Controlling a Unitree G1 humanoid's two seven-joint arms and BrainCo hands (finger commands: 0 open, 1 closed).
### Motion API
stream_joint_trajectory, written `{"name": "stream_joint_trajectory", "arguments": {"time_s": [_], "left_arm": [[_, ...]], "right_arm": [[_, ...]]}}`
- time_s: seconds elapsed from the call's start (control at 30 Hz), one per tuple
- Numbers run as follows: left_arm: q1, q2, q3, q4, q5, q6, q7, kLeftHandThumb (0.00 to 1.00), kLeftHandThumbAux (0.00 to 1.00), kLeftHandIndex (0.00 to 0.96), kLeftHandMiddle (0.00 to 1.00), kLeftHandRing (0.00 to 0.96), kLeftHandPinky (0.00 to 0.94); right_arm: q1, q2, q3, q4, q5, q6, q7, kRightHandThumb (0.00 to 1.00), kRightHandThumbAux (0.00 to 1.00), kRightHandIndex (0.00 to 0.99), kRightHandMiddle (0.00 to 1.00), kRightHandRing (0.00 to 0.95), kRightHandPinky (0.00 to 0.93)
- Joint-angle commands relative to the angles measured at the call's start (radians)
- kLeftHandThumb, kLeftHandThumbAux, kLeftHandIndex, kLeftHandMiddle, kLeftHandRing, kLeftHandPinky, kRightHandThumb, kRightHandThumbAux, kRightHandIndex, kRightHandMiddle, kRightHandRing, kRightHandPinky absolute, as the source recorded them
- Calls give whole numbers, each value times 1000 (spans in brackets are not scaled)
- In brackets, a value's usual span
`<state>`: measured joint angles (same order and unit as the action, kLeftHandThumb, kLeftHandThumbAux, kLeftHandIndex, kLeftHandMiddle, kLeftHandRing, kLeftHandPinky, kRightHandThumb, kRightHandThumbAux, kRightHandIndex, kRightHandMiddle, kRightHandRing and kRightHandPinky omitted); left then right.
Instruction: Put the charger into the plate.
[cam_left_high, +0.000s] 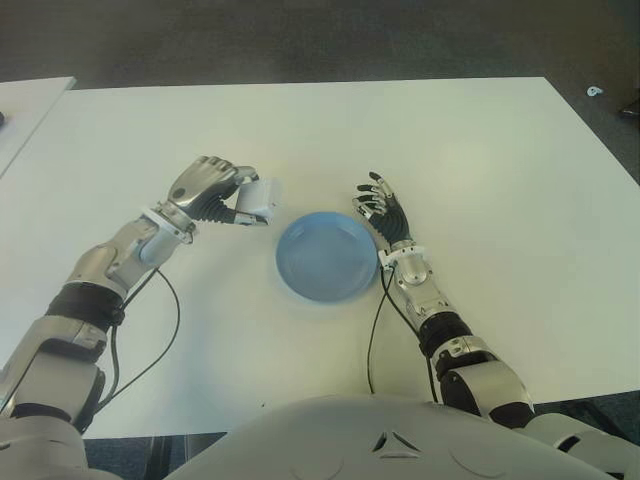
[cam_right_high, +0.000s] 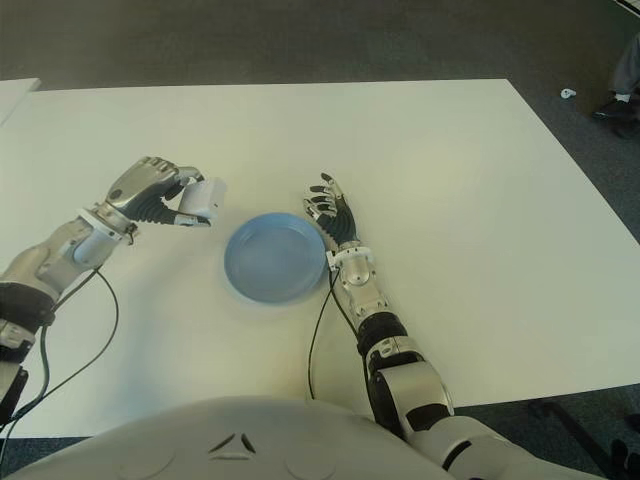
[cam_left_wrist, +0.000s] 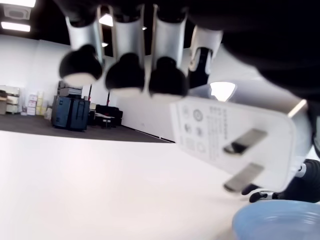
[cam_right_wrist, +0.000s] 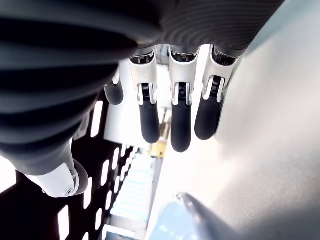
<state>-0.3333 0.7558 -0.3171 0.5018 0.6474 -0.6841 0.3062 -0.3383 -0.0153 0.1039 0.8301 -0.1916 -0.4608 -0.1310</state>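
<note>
Now carrying: left hand (cam_left_high: 212, 190) pinches small white plastic charger (cam_left_high: 259, 199), round blue plate (cam_left_high: 327, 255) just beyond fingertips; next, release over it; right hand (cam_left_high: 383, 208) idle, fingers extended.

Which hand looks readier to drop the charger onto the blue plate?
The left hand: it already grips the white charger, just to the left of the blue plate. The right hand shows open and empty at the plate's right edge.
</note>
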Motion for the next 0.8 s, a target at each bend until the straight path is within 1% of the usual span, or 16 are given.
{"name": "stream_joint_trajectory", "arguments": {"time_s": [0.03, 0.17, 0.2, 0.37, 0.5, 0.63, 0.8], "left_arm": [[11, -36, 13, -34, -4, 3, -25, 746, 697, 442, 866, 856, 850], [17, -69, 13, -72, 3, 17, -35, 746, 697, 442, 865, 856, 850], [18, -75, 13, -80, 5, 19, -37, 746, 697, 442, 865, 856, 852], [21, -90, 14, -100, 13, 17, -46, 746, 697, 442, 866, 858, 854], [20, -107, 4, -121, 21, 17, -61, 747, 697, 442, 868, 859, 852], [29, -131, -8, -149, 25, 32, -91, 747, 697, 442, 868, 859, 849], [40, -155, -21, -164, 32, 43, -113, 748, 696, 442, 872, 862, 859]], "right_arm": [[35, -6, -5, 59, 7, 59, 18, 7, 612, 25, 233, 266, 274], [30, -12, -13, 66, 12, 56, 21, 23, 618, 20, 192, 227, 238], [30, -14, -15, 67, 13, 57, 22, 29, 623, 17, 173, 207, 216], [19, -27, -30, 79, 29, 64, 34, 39, 628, 9, 127, 153, 156], [7, -39, -50, 97, 47, 71, 45, 36, 621, 1, 71, 86, 92], [1, -41, -67, 107, 65, 67, 55, 37, 609, 0, 36, 43, 62], [1, -42, -88, 107, 91, 59, 72, 45, 598, 0, 13, 15, 48]]}}
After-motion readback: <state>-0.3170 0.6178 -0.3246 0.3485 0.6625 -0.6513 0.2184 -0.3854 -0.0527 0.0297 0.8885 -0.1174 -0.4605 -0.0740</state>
